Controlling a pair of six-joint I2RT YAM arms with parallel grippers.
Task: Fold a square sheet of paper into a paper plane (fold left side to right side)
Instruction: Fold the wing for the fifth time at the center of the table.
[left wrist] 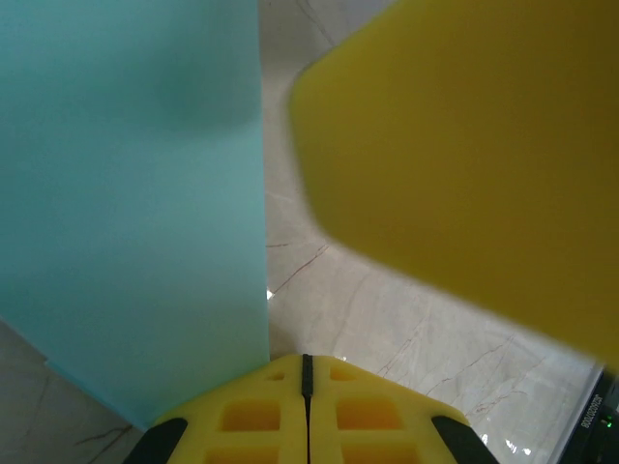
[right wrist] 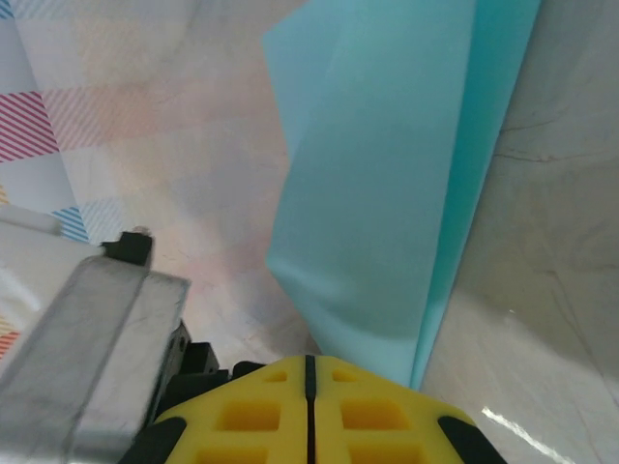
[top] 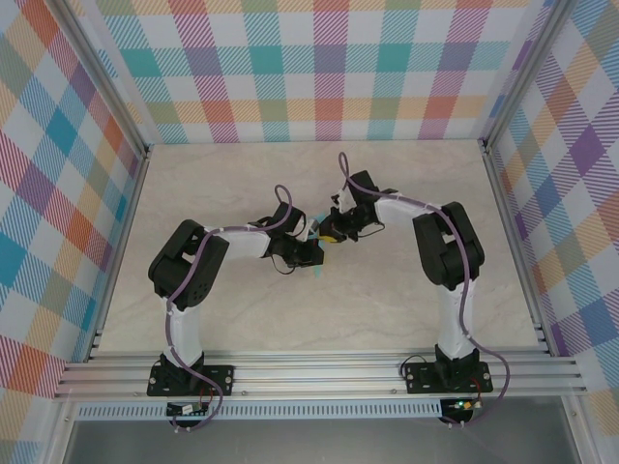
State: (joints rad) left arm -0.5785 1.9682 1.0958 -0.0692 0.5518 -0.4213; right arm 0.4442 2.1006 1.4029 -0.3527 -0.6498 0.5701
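Left gripper (left wrist: 308,362), right gripper (right wrist: 309,360), both clamped tight — pinching 1 creased turquoise sheet of paper (right wrist: 387,193)

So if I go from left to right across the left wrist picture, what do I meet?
Turquoise-blue paper → a strip of bare marble-look table → the right gripper's blurry yellow finger.

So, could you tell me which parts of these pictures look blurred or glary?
Left wrist view: the large yellow pad at upper right is badly blurred, the turquoise paper soft, small glints on the table. Right wrist view: paper fairly sharp, plaid wall hazy. Top view: evenly lit, sharp.
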